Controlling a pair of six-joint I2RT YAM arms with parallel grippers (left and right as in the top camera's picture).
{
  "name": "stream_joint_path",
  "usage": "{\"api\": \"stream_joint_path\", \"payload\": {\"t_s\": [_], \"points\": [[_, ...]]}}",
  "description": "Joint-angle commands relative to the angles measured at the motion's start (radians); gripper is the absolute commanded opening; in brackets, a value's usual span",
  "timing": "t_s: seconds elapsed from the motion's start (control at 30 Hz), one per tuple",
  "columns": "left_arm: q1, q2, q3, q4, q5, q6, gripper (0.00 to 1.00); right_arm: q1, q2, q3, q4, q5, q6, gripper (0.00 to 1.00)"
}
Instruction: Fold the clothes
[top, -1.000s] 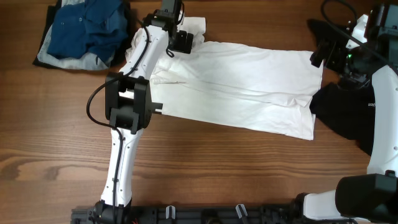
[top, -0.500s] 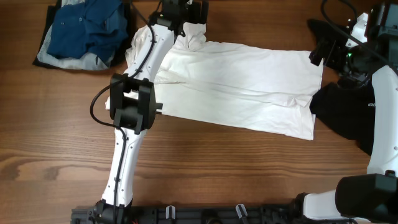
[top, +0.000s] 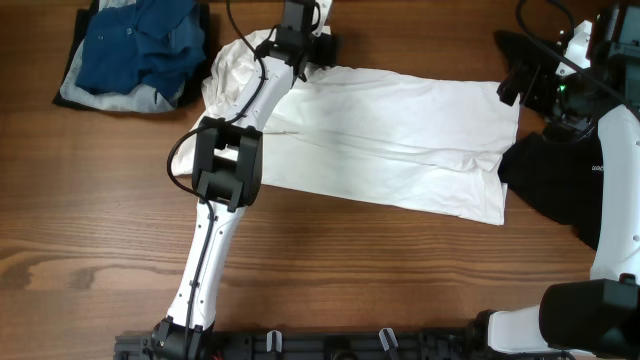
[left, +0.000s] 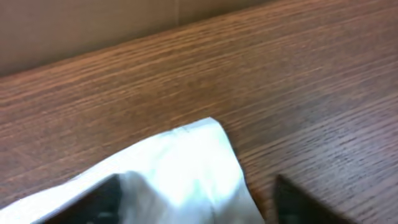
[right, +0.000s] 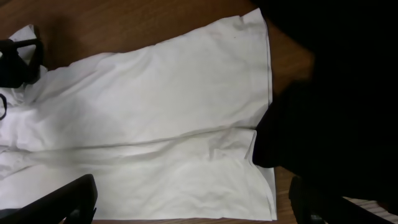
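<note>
The white T-shirt (top: 400, 130) lies spread flat across the middle of the table, print side not showing. My left gripper (top: 312, 45) is at its far left corner, over the sleeve. In the left wrist view its fingers (left: 196, 205) stand wide apart, with a fold of white sleeve (left: 186, 168) lying between them. My right gripper (top: 515, 85) hovers above the shirt's right edge. In the right wrist view it is open and empty (right: 193, 205), with the shirt (right: 155, 112) spread below.
A crumpled blue collared shirt (top: 140, 45) on a grey cloth lies at the far left corner. A black garment (top: 550, 180) lies against the T-shirt's right edge, also in the right wrist view (right: 336, 93). Bare wood runs along the near side.
My left gripper has swung from the collar area toward the far edge and to the right, and the sleeve now lies under it. The right arm has not moved.
</note>
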Motion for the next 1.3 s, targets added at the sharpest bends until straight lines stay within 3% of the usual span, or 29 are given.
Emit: {"api": "stream_joint_path", "payload": {"t_s": [0.0,0.07,0.23,0.43,0.73,0.93,1.27], "points": [[-0.003,0.023,0.008,-0.014,0.008,0.058,0.21,0.006,0.014,-0.008,0.003,-0.019,-0.013,0.99],[-0.001,0.023,0.008,-0.015,-0.021,0.055,0.14,0.006,0.014,-0.008,0.004,-0.019,-0.008,1.0],[0.026,-0.015,0.044,-0.015,-0.053,-0.042,0.09,0.006,0.014,-0.008,0.042,-0.019,0.01,0.99],[0.103,-0.223,0.076,-0.08,-0.053,-0.239,0.06,0.006,0.063,-0.008,0.153,-0.018,0.004,0.96],[0.116,-0.286,0.076,-0.246,-0.053,-0.246,0.04,0.011,0.348,-0.008,0.327,-0.019,-0.021,0.93],[0.126,-0.286,0.076,-0.285,-0.053,-0.246,0.04,0.023,0.529,-0.008,0.472,-0.004,-0.031,0.85],[0.194,-0.286,0.076,-0.312,-0.053,-0.261,0.04,0.037,0.635,-0.008,0.61,0.266,-0.021,0.82]]}}
